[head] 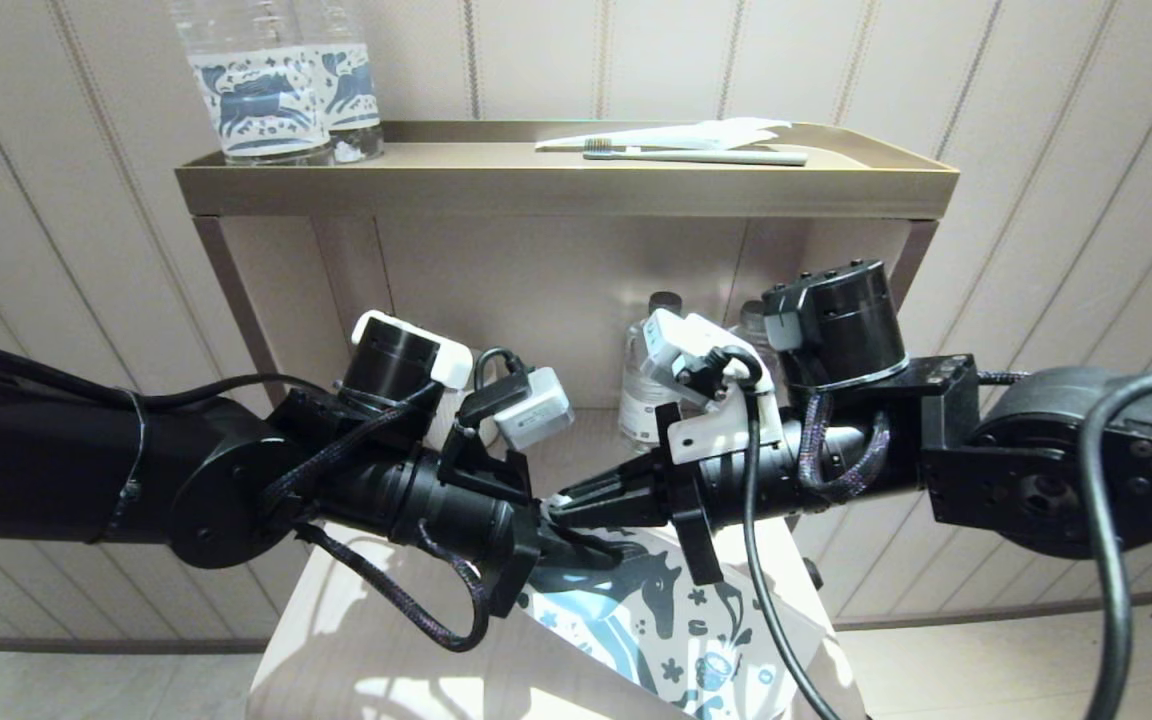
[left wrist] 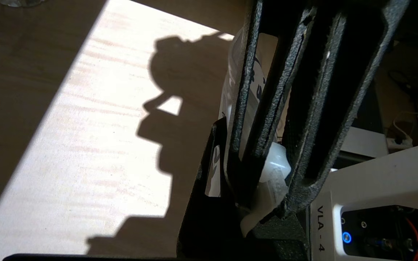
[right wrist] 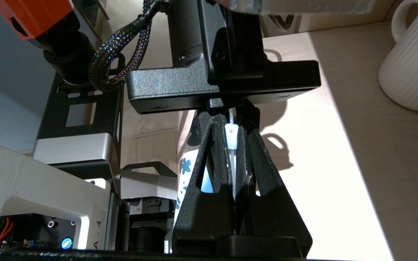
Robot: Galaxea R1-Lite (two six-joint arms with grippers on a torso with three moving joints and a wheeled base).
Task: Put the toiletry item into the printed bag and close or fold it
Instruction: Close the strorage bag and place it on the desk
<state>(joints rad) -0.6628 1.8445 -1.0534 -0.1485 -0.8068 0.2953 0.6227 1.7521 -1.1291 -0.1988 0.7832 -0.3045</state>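
Both grippers meet at the top edge of the printed bag [head: 656, 610], which hangs over the pale table [head: 356, 640] in front of the shelf unit [head: 566, 190].

In the head view the left gripper [head: 561, 545] and the right gripper [head: 576, 505] come together tip to tip above the bag, and their fingers hide the bag's edge.

The right wrist view shows what that view hides: the right gripper [right wrist: 232, 145] is closed down on the bag's thin top edge, with the white slider [right wrist: 231, 136] caught between its fingertips and the left gripper's body just beyond.

The left wrist view shows the left gripper [left wrist: 267, 170] pinched on the bag [left wrist: 256, 76] too, with a white plastic lump of the edge squeezed between its fingers.

A toothbrush [head: 696, 156] lies on the shelf unit's top tray beside a white wrapper [head: 686, 135], well apart from the bag. Bottles [head: 286, 90] with blue horse labels stand at the tray's other end. A white mug [right wrist: 412, 61] shows clearly only in the right wrist view.
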